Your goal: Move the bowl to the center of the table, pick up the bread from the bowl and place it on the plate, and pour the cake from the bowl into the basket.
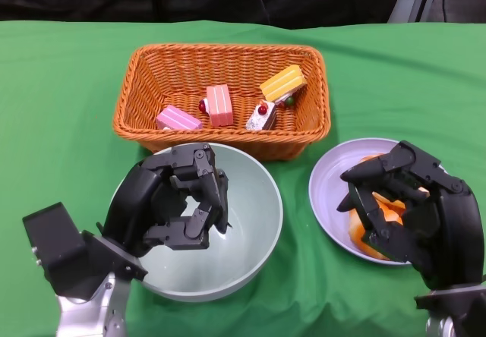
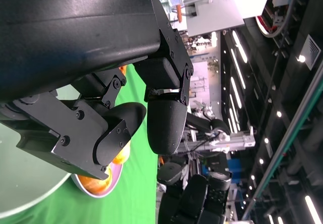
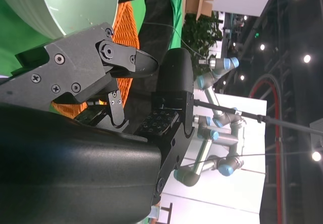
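Left hand: the black many-fingered left hand [image 1: 171, 200] hangs over the near-left part of the pale green round bowl [image 1: 250, 234], fingers curled inward with nothing between them.
Right hand: the black many-fingered right hand [image 1: 406, 204] hovers over the near-right part of the lavender round plate [image 1: 330, 177], fingers curled downward; whether they touch the bread cannot be told.
Bowl: sits on the green tablecloth [image 1: 61, 102] just in front of the basket, near the middle of the table; the visible part of its inside holds nothing. The right wrist view shows its outer wall [image 3: 60, 4].
Bread: the orange-brown bread pieces lie on the plate, largely hidden under the right hand. The left wrist view shows them on the plate [image 2: 98, 183].
Plate: rests to the right of the bowl, close to it but apart.
Basket: the orange rectangular wicker basket [image 1: 144, 113] stands behind the bowl, its front wall just beside the bowl rim.
Cake: four cake pieces lie in the basket: two pink slices [image 1: 178, 117] [image 1: 220, 104], a yellow slice [image 1: 282, 83] and a small white piece with a red topping [image 1: 260, 114].
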`<state>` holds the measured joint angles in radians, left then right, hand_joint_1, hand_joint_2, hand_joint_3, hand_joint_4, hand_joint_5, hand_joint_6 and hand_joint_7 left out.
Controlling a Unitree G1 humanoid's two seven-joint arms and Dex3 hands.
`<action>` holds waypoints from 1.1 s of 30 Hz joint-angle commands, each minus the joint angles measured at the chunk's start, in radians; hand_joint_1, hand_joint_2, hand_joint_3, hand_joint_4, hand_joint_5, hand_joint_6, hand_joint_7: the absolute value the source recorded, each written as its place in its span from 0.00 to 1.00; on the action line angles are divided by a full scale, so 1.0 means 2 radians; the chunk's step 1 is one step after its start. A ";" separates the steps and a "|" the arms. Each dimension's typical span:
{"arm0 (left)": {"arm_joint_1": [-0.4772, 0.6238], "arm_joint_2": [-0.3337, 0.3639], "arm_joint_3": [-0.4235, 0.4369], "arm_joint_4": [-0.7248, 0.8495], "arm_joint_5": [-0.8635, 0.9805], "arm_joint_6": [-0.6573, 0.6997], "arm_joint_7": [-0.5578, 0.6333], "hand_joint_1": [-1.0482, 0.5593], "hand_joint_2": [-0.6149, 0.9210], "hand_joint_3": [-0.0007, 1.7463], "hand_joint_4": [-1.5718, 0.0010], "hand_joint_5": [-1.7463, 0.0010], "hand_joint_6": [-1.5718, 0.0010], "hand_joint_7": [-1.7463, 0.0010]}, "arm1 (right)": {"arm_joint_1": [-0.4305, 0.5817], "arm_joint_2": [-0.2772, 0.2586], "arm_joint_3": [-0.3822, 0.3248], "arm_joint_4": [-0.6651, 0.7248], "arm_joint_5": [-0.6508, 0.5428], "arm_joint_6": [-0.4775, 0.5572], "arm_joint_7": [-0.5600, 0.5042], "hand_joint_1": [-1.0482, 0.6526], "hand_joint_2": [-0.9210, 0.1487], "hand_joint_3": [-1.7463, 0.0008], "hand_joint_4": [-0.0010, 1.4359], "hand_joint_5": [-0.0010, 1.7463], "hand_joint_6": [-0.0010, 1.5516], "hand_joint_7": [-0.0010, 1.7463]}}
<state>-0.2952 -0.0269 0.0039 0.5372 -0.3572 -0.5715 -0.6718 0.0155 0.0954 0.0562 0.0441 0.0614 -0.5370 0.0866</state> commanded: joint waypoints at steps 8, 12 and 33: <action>-0.004 -0.001 0.014 0.011 -0.002 0.002 -0.011 0.65 0.72 0.73 0.44 0.00 0.46 0.13 | 0.008 -0.006 0.001 -0.013 0.011 0.009 0.010 0.55 0.31 0.48 0.54 0.87 0.49 0.65; -0.005 0.001 0.015 0.013 0.003 0.003 -0.006 0.65 0.75 0.69 0.44 0.00 0.47 0.14 | 0.010 -0.007 0.002 -0.017 0.014 0.012 0.019 0.56 0.33 0.44 0.53 0.90 0.48 0.68; -0.013 -0.002 0.024 0.024 0.009 0.003 -0.007 0.64 0.75 0.68 0.44 0.00 0.48 0.13 | 0.012 -0.009 0.002 -0.025 0.010 0.020 0.028 0.55 0.36 0.40 0.52 0.94 0.47 0.71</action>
<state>-0.3012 -0.0383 0.0463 0.5779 -0.3451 -0.5645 -0.6907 0.0334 0.0877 0.0632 0.0079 0.0707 -0.5011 0.1434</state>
